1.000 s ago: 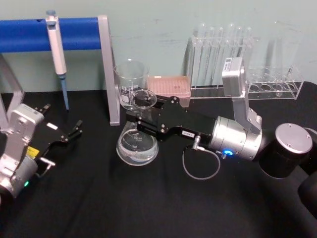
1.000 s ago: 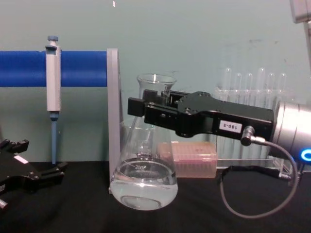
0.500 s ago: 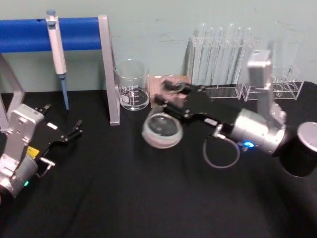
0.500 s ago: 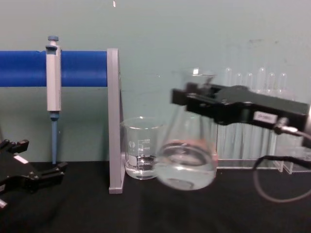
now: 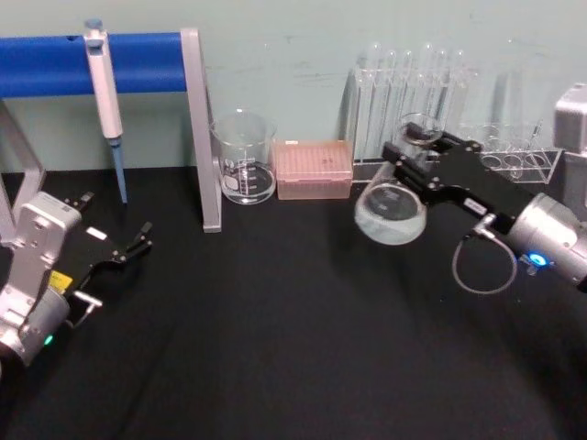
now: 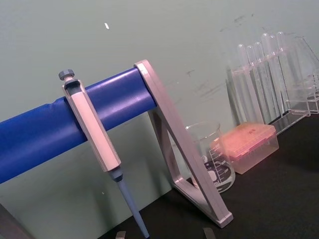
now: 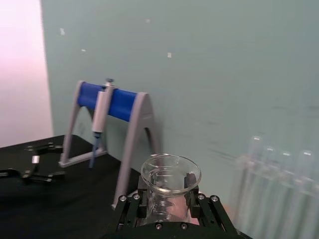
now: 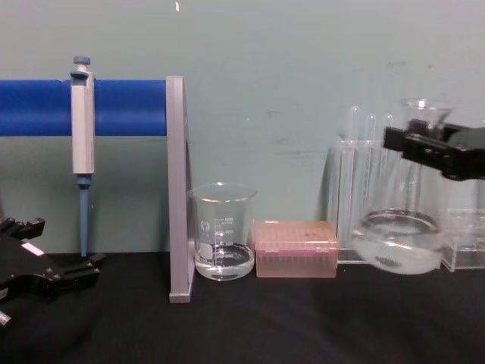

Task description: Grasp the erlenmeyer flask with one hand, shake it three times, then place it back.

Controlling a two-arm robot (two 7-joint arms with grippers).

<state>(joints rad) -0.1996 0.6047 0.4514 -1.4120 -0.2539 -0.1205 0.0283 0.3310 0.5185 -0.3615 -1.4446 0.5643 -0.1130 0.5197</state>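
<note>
The erlenmeyer flask (image 5: 390, 215) is clear glass with a little liquid, and it hangs tilted above the black table at the right, in front of the test tubes. My right gripper (image 5: 419, 147), black with a silver wrist, is shut on its neck. From the chest, the flask (image 8: 398, 246) is off the table and the right gripper (image 8: 423, 144) clamps the neck just under the flared rim. In the right wrist view the flask's rim (image 7: 170, 174) sits between the right gripper's fingers (image 7: 140, 200). My left gripper (image 5: 117, 214) rests open at the far left (image 8: 64, 244).
A blue pipette stand (image 5: 110, 60) holding a pipette (image 5: 105, 92) stands at the back left. Right of its grey leg are a glass beaker (image 5: 244, 158) and a pink tip box (image 5: 313, 170). Test tube racks (image 5: 459, 137) line the back right. The black table (image 5: 275, 348) spreads in front.
My right gripper has swung the flask to the right, from in front of the beaker and stand leg to in front of the test tubes. The left arm has not moved.
</note>
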